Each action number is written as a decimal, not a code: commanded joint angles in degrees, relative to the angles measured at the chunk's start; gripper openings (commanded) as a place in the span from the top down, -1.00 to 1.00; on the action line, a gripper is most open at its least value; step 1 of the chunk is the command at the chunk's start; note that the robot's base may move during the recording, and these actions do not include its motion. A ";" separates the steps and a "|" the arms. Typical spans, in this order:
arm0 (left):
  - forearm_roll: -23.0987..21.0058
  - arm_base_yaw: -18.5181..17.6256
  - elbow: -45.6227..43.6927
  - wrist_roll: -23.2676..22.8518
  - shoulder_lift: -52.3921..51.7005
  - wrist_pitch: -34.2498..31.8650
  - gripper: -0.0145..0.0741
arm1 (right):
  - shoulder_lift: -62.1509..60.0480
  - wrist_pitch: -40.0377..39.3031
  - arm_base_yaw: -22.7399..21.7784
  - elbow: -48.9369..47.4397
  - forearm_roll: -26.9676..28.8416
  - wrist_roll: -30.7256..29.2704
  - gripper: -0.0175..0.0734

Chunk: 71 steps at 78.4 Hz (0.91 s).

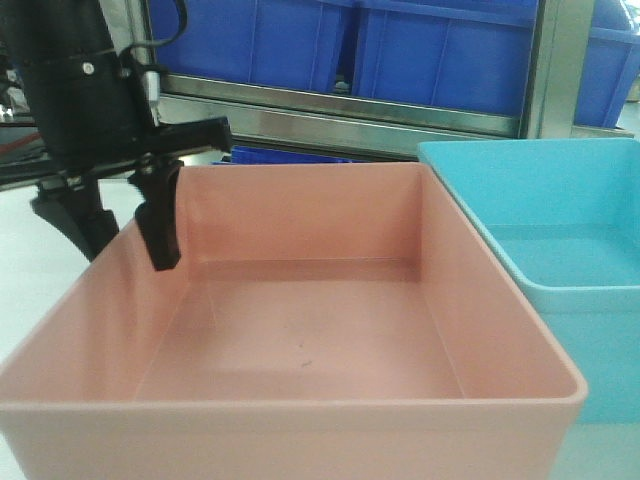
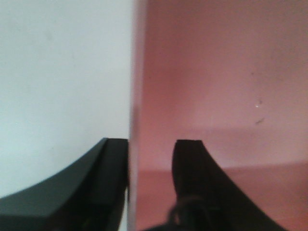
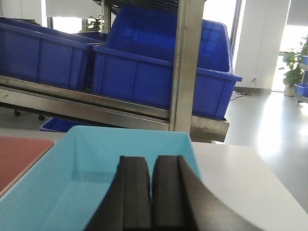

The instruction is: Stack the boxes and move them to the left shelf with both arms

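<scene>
The pale pink box (image 1: pixel 300 215) stands empty at the front centre, with the sky-blue box (image 1: pixel 560 200) touching its right side. My left gripper (image 1: pixel 128 258) is open and straddles the pink box's left wall. In the left wrist view the gripper (image 2: pixel 150 142) has one finger outside against the wall and the other inside the pink box (image 2: pixel 216 72), apart from the wall. My right gripper (image 3: pixel 151 159) is shut on nothing and hovers over the near end of the sky-blue box (image 3: pixel 96 159). The left shelf is out of view.
Behind the boxes a steel rack (image 1: pixel 340 115) carries large dark blue bins (image 1: pixel 440 50). Its upright post (image 3: pixel 185 67) rises just beyond the sky-blue box. White tabletop (image 3: pixel 240 178) lies to the right of that box and also left of the pink one (image 2: pixel 57 72).
</scene>
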 commanded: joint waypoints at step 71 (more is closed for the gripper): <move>-3.15 0.10 31.22 31.46 -44.09 -52.59 -0.24 | -0.58 -4.96 0.04 -1.61 -0.11 -0.25 0.49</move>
